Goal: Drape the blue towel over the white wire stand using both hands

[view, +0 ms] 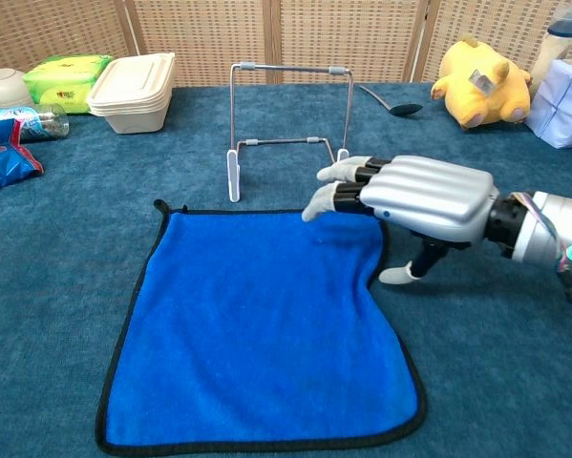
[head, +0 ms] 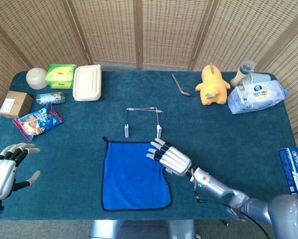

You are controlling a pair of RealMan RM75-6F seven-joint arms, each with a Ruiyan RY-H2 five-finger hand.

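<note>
I see the blue towel (head: 135, 174) lying flat on the surface near the front edge, about midway along it. Its right side is pulled inward and rumpled. Just behind it stands the white wire stand (head: 143, 121), upright and bare. My right hand (view: 414, 198) hovers palm down over the towel's far right corner, fingers (view: 338, 186) stretched forward and slightly apart, the thumb pointing down beside the towel's right edge; I cannot tell whether it touches the cloth. It holds nothing. My left hand (head: 7, 169) hangs at the front left corner of the surface, fingers together and half curled, thumb apart, empty.
</note>
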